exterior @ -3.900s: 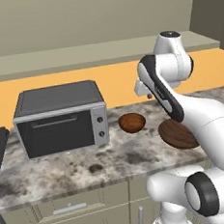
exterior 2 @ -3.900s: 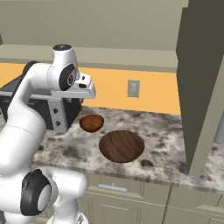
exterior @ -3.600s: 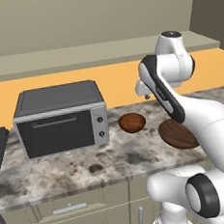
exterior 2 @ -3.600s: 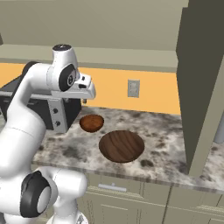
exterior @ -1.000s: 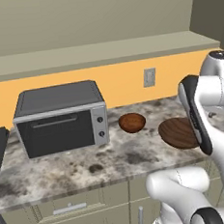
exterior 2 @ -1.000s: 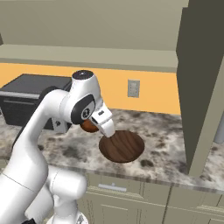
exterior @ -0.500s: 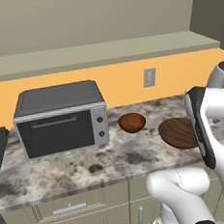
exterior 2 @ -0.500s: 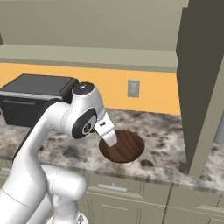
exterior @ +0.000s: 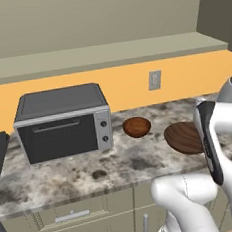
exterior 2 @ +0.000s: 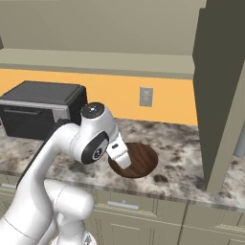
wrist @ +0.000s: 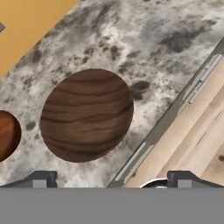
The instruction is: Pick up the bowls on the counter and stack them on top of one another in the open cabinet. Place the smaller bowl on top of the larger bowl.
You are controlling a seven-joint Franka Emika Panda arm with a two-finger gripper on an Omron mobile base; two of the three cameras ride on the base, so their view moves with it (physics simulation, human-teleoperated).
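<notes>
two bowls sit untouched on the counter point(exterior: 84, 179): the large bowl point(wrist: 86, 114) near the front edge, the small bowl point(exterior: 136, 127) just left and farther back, beside the toaster oven point(exterior: 63, 122). the gripper point(wrist: 109, 181) hangs above the large bowl, fingers spread wide, holding nothing. this looks like the approach; next it must descend and pinch the rim, then lift it to the shelf point(exterior: 102, 56).

We see the larger bowl point(exterior 2: 141, 160) sitting on the counter point(exterior 2: 182, 158), partly hidden by our white arm point(exterior 2: 93, 134) leaning over its left side. A dark toaster oven point(exterior 2: 40, 107) stands at left, and the open cabinet point(exterior 2: 95, 60) runs above the orange wall.
</notes>
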